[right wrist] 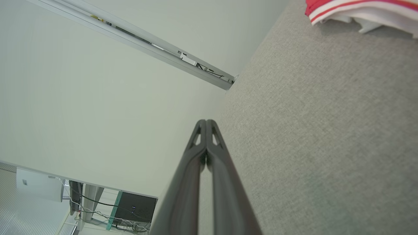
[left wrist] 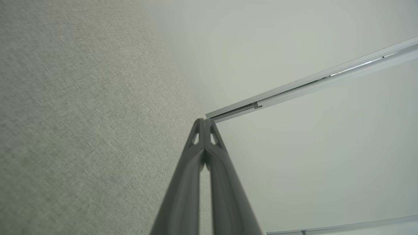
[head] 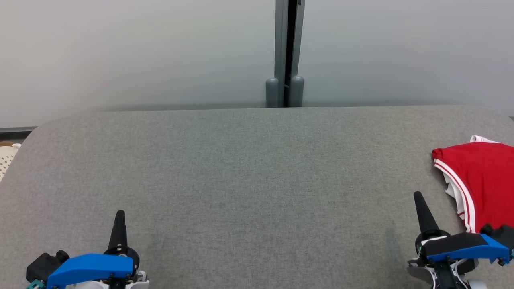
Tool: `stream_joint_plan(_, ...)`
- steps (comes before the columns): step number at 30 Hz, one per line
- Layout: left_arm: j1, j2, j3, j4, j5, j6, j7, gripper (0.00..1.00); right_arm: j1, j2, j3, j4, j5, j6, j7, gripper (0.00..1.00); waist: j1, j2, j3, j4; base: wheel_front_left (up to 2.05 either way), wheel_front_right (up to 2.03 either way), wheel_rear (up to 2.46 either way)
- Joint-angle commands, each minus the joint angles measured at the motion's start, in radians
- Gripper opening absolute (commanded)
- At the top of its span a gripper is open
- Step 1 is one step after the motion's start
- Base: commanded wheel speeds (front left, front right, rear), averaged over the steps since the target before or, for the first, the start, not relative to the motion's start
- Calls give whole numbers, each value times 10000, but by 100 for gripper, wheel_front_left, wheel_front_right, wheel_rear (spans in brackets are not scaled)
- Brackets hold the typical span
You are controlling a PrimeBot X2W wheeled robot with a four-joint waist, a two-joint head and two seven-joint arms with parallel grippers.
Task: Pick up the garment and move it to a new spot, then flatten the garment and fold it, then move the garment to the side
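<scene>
The garment (head: 482, 180) is red with white stripes and white lining, lying folded at the right edge of the grey fabric-covered table (head: 249, 180). In the right wrist view the garment (right wrist: 359, 9) peeks in at the top right corner. My right gripper (head: 418, 196) (right wrist: 206, 121) is shut and empty, its tip a little left of the garment, not touching it. Near the table's front left, my left gripper (head: 120, 213) (left wrist: 204, 120) is also shut, with nothing held, far from the garment.
A pale wall panel with a dark vertical post (head: 286, 52) rises behind the table's far edge. A perforated white object (head: 7, 156) sits beyond the table's left edge. Cabling and a dark box (right wrist: 134, 209) stand on the floor in the right wrist view.
</scene>
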Motion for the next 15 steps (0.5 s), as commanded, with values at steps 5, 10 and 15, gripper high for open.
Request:
stream_joint_plan(5,-245,7,137,-226,-635,-104,185,0,108,-60,-66,-319,716,3,171,0,0,0,3,29,0,0,0)
stream_joint_plan(10,-292,6,190,-313,-1075,-96,294,0,126,-63,-96,-461,1206,3,293,0,0,0,6,55,0,0,0)
stream_joint_plan(15,-327,7,233,-392,-1506,-109,422,0,172,-66,-126,-579,1685,3,422,0,0,0,9,81,0,0,0)
